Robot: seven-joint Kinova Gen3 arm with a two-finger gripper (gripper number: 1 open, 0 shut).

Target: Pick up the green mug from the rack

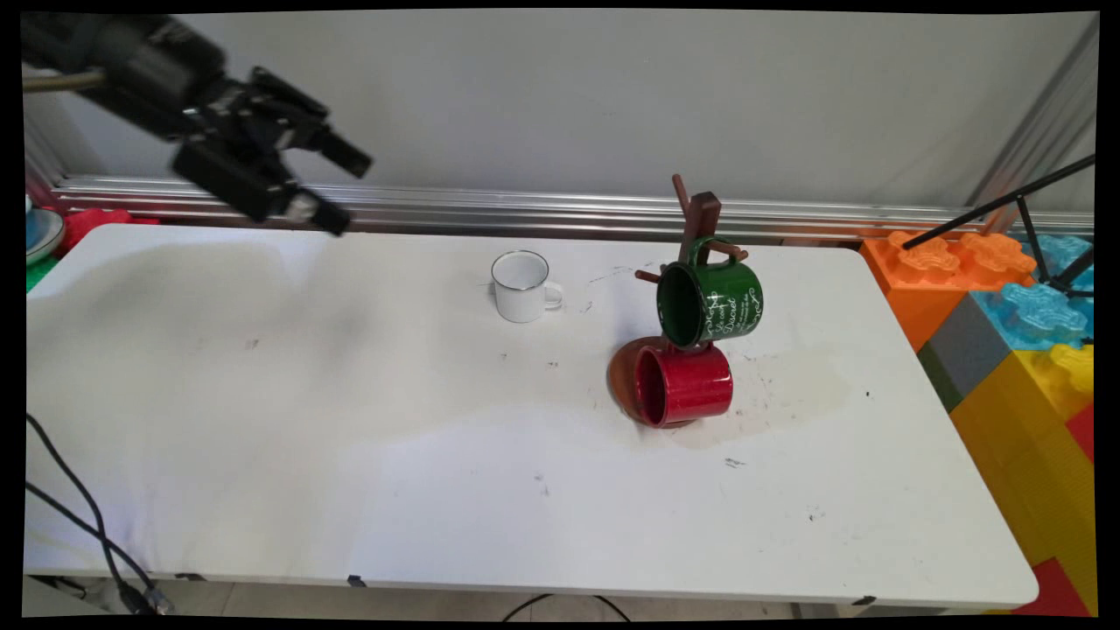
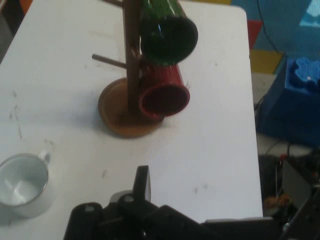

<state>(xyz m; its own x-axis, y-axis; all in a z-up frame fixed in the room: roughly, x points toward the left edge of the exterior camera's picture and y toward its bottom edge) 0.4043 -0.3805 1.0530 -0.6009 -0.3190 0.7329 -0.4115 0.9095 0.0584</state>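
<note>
My gripper (image 1: pixel 346 187) hangs high over the table's far left corner, open and holding nothing. The nearest thing is a white enamel mug (image 1: pixel 522 286), upright on the table some way to its right, handle turned right. Further right stands a brown wooden mug tree (image 1: pixel 697 219). A green mug with white lettering (image 1: pixel 710 302) hangs on an upper peg and a red mug (image 1: pixel 682 385) on a lower one, both mouths facing left. In the hand view the white mug (image 2: pixel 22 185) is at the lower left, the tree (image 2: pixel 131 60) with the green mug (image 2: pixel 167 32) and red mug (image 2: pixel 164 95) above, and both fingers show.
Large coloured toy blocks (image 1: pixel 1006 306) stand off the table's right end, with a black tripod leg (image 1: pixel 997 206) over them. An aluminium rail (image 1: pixel 525 206) runs along the wall behind. Black cables (image 1: pixel 87 525) hang at the front left corner.
</note>
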